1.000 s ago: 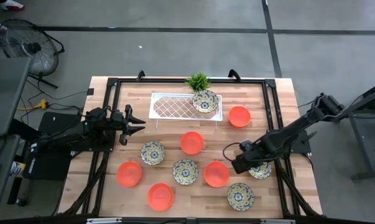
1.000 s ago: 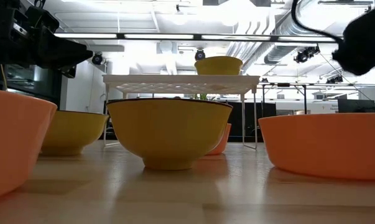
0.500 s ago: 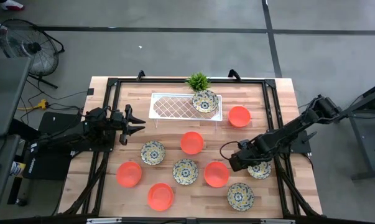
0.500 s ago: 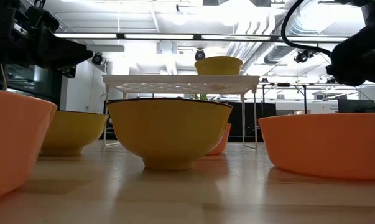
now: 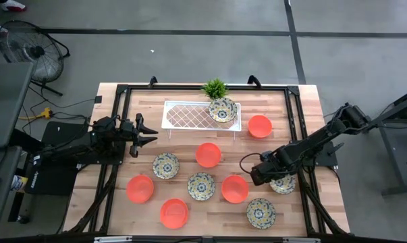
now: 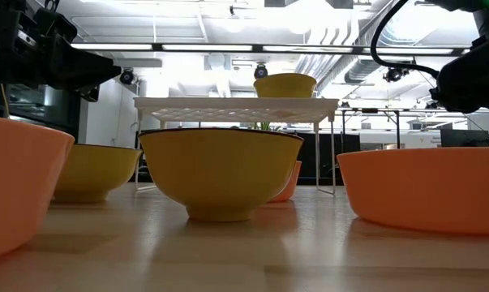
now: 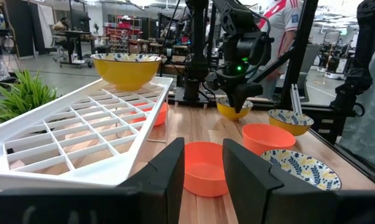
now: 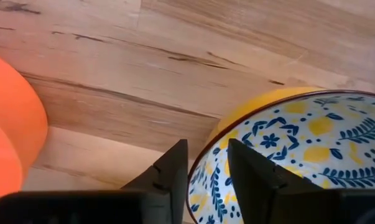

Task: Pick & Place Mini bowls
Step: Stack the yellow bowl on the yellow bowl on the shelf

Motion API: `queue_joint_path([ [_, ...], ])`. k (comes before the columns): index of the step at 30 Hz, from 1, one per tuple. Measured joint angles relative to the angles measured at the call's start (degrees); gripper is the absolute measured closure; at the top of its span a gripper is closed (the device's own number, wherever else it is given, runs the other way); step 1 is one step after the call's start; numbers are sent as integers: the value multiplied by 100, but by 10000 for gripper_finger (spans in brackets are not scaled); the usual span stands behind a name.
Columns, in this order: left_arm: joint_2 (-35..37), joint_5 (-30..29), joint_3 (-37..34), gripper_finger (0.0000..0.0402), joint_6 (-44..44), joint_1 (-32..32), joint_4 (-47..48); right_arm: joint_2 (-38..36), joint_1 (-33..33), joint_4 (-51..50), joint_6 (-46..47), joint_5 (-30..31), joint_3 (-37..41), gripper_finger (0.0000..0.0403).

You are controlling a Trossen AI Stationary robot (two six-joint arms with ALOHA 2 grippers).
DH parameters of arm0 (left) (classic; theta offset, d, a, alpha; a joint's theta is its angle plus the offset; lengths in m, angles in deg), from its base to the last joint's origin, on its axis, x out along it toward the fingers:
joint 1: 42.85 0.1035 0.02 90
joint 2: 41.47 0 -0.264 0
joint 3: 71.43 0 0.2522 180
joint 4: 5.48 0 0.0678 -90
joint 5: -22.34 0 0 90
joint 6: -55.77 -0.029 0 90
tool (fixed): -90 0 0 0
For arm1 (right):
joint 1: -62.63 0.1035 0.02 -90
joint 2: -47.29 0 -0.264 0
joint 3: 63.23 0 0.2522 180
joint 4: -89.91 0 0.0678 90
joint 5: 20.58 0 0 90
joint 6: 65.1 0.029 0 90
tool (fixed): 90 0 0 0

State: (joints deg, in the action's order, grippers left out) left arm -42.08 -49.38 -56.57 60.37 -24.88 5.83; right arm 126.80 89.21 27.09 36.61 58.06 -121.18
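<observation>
Ten mini bowls show in the high view. A floral bowl (image 5: 222, 109) sits on the white tray (image 5: 190, 115). The others rest on the table, among them orange bowls (image 5: 259, 125) (image 5: 208, 154) (image 5: 235, 189) and floral bowls (image 5: 165, 165) (image 5: 200, 185) (image 5: 261, 212). My right gripper (image 5: 267, 179) is open and points down over the left rim of a floral bowl (image 5: 283, 183). In the right wrist view its fingers (image 8: 207, 171) stand one inside and one outside the rim of that bowl (image 8: 287, 143). My left gripper (image 5: 148, 135) waits open by the table's left edge. My right gripper comes from above, pointing down, with one finger (image 8: 252, 171) over the inside of the floral bowl and the other outside its rim (image 8: 203, 158). I cannot tell whether either finger touches the rim. The bowl stands on the table.
A small green plant (image 5: 215, 88) stands behind the tray. An orange bowl (image 8: 7, 130) lies close beside the right gripper. Two more orange bowls (image 5: 140, 189) (image 5: 173, 213) sit near the near edge. A black frame (image 5: 119, 91) rims the table. People stand behind the table in the left wrist view.
My right gripper has come down toward the floral bowl at the table's right, drifting slightly left and back. No bowl has moved.
</observation>
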Motion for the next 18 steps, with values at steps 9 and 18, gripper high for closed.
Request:
queue_joint_path([
  [9,1,4,0,296,0,-1,-1,-15,2,-42,-142,-124,-17,392],
  [18,-2,7,0,296,0,-1,-1,-15,2,-42,-365,-227,-15,394],
])
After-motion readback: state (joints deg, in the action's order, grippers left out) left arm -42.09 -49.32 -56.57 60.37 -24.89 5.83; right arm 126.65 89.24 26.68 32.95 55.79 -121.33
